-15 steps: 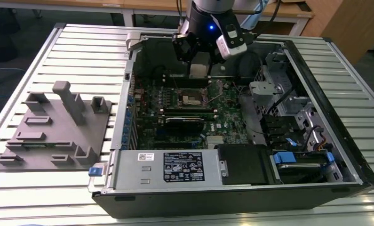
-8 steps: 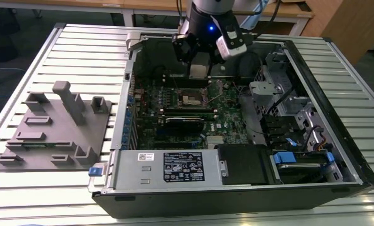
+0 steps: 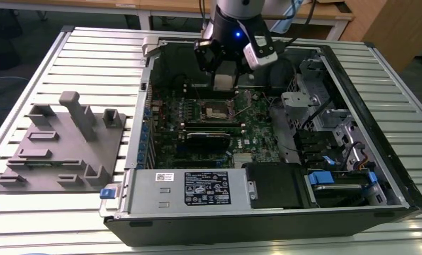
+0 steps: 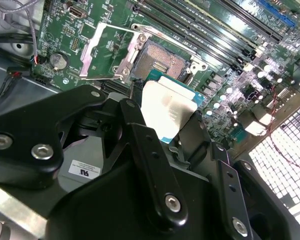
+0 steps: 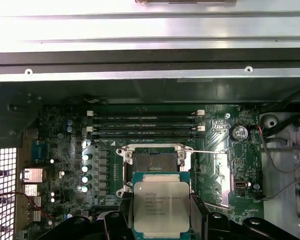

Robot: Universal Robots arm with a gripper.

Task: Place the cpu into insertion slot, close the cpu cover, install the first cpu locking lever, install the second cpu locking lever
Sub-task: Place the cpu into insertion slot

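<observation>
My gripper is shut on the cpu, a flat square chip with a silvery metal top and a green rim, held by two opposite edges between black fingers. Both wrist views show the chip hanging a little above the green motherboard, just beside the insertion slot, not over its centre. The slot lies uncovered, dark with a metal rim. The cpu cover, a silver frame, stands flipped open beside it. In the exterior view the gripper hangs inside the open computer case above the slot.
The case walls enclose the board. Memory slots run beside the socket; a black expansion card and the power supply sit nearer the front. Loose cables lie at one side. A grey fixture stands on the table.
</observation>
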